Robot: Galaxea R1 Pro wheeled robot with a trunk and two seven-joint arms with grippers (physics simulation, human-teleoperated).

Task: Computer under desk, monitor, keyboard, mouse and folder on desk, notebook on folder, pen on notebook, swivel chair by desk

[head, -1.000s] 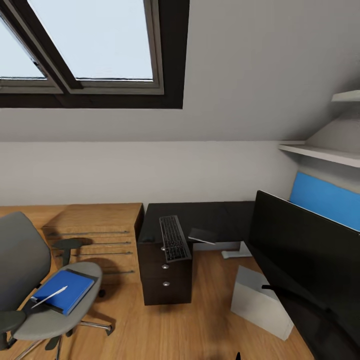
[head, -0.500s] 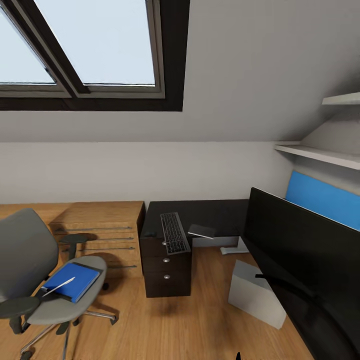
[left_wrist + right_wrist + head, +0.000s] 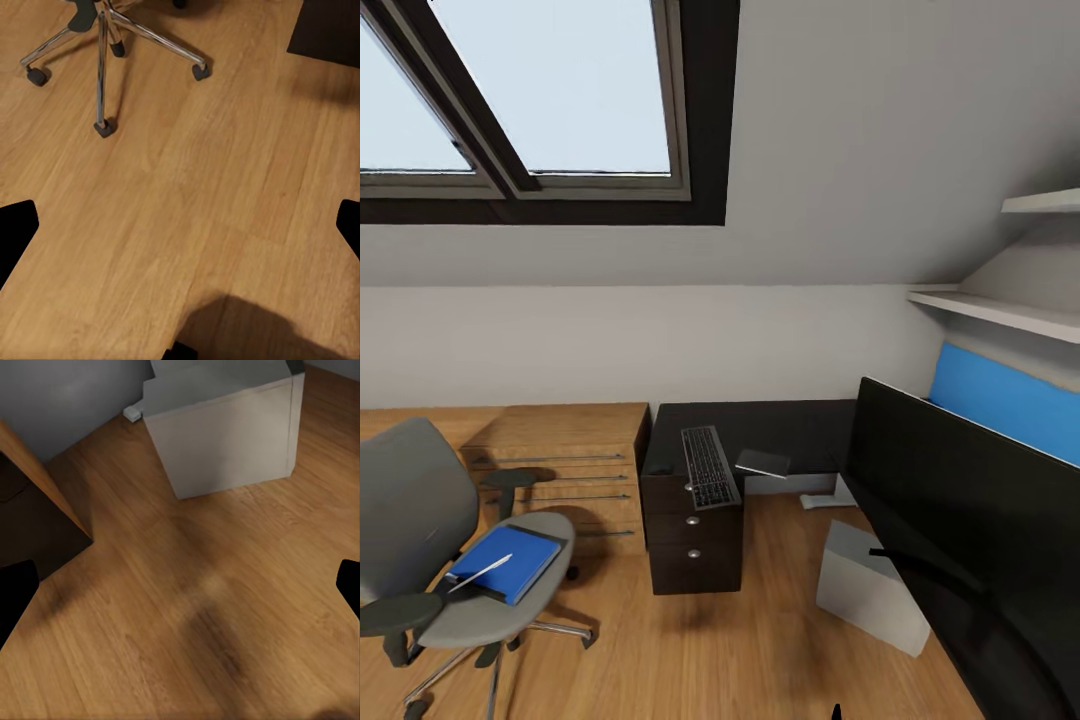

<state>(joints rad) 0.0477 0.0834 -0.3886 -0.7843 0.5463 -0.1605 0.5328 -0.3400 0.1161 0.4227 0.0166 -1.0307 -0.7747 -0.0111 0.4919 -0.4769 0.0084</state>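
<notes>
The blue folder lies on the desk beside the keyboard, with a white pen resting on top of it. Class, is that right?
Not quite. The head view shows the blue folder lying on the seat of the swivel chair, not on the desk beside the keyboard. The white pen does rest on top of it.

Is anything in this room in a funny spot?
Yes. The blue folder lies on the swivel chair seat with a thin white pen on top, not on the desk. The keyboard sticks out over the desk's front edge.
</notes>
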